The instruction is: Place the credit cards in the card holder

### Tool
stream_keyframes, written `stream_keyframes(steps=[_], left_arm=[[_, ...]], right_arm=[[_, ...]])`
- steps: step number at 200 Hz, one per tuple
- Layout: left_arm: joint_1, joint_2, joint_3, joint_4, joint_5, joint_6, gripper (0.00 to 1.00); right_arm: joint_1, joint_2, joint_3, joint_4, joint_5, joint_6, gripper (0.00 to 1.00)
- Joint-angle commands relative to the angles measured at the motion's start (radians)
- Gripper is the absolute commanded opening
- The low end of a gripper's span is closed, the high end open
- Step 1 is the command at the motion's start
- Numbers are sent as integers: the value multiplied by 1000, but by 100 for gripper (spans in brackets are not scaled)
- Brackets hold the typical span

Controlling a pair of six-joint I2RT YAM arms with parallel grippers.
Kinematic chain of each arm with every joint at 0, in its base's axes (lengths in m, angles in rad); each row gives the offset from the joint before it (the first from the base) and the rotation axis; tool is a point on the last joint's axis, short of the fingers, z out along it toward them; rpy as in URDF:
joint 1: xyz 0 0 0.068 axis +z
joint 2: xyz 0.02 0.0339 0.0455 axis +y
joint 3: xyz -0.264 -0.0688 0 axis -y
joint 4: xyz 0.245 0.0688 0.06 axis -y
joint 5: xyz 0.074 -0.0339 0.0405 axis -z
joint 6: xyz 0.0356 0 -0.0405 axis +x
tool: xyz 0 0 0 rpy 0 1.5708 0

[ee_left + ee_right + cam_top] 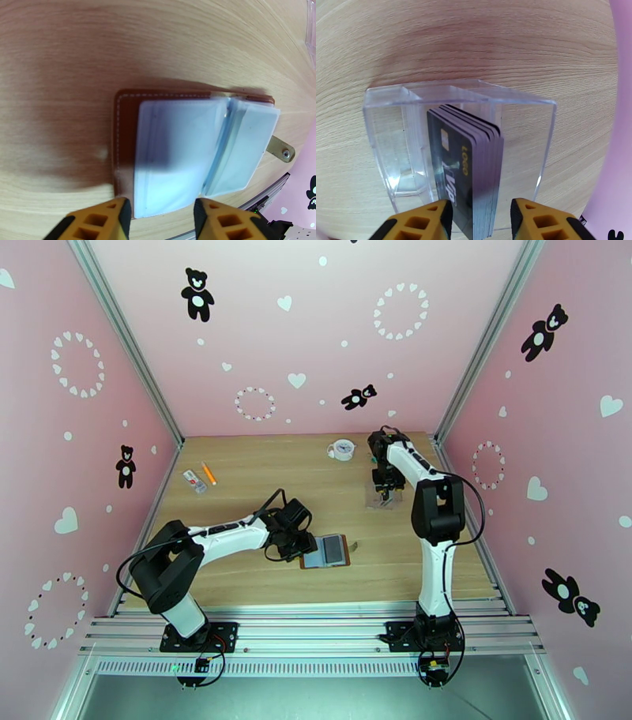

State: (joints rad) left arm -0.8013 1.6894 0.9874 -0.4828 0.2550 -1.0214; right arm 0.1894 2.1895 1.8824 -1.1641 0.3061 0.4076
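Right fingers (419, 222) straddling credit cards (462, 165), left fingers (100, 222) over open card holder (125, 130)

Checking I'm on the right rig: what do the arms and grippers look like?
The left arm and right arm have white links, black joint housings and loose black cables. The left gripper and right gripper have yellow-orange fingers with rectangular cut-outs and black inner pads.

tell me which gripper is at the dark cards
The right gripper: its jaws straddle the stack of dark cards standing in the clear plastic box; the left gripper is at the open brown leather wallet.
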Motion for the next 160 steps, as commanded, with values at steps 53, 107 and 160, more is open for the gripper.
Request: stream_keyframes(steps=[53, 107, 160], left_arm=[[-3, 36, 45, -10, 9, 21, 47], [-3, 51, 50, -3, 10, 17, 47], [-3, 55, 57, -2, 8, 15, 47]], right_arm=[[-26, 30, 58, -46, 19, 6, 43], [-31, 5, 63, -49, 23, 16, 41], [-31, -14, 61, -60, 36, 22, 35]])
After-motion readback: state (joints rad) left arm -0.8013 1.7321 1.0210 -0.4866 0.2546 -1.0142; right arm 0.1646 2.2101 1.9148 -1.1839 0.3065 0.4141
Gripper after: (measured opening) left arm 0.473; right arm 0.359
